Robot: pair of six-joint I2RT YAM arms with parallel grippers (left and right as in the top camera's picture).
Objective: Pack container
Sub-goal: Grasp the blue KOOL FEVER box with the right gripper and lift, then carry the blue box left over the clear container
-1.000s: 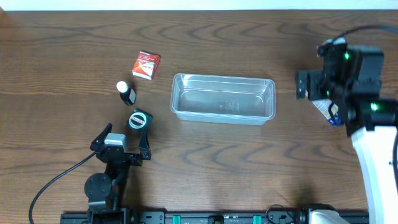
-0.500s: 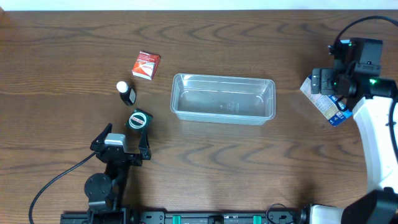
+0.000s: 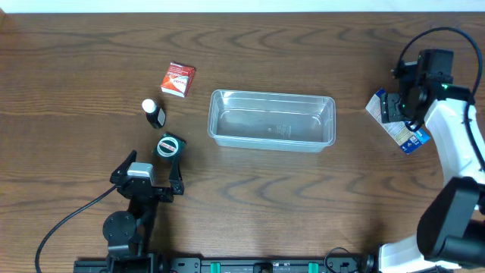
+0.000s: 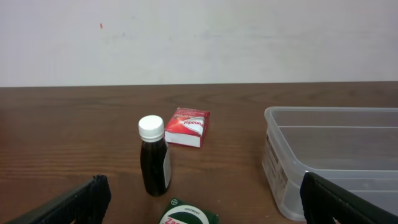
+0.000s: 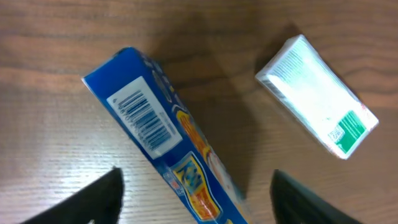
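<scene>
The clear plastic container [image 3: 271, 120] stands empty at the table's middle; its left end shows in the left wrist view [image 4: 336, 155]. A red box [image 3: 178, 79], a dark bottle with a white cap [image 3: 154, 114] and a green ointment box [image 3: 170, 145] lie left of it. My left gripper [image 3: 149, 174] is open and empty just in front of the ointment box [image 4: 189, 214]. My right gripper [image 3: 400, 114] is open above a blue box [image 5: 168, 162], which lies between its fingers. A white box with green print [image 5: 317, 102] lies beside the blue box.
The bottle [image 4: 153, 158] stands upright with the red box [image 4: 186, 127] behind it. In the overhead view the white box [image 3: 377, 105] and blue box [image 3: 411, 140] lie at the right side, well right of the container. A black cable runs from the left arm's wrist.
The right arm has shifted right and turned over the two boxes at the right edge. The left arm and the other objects have not moved.
</scene>
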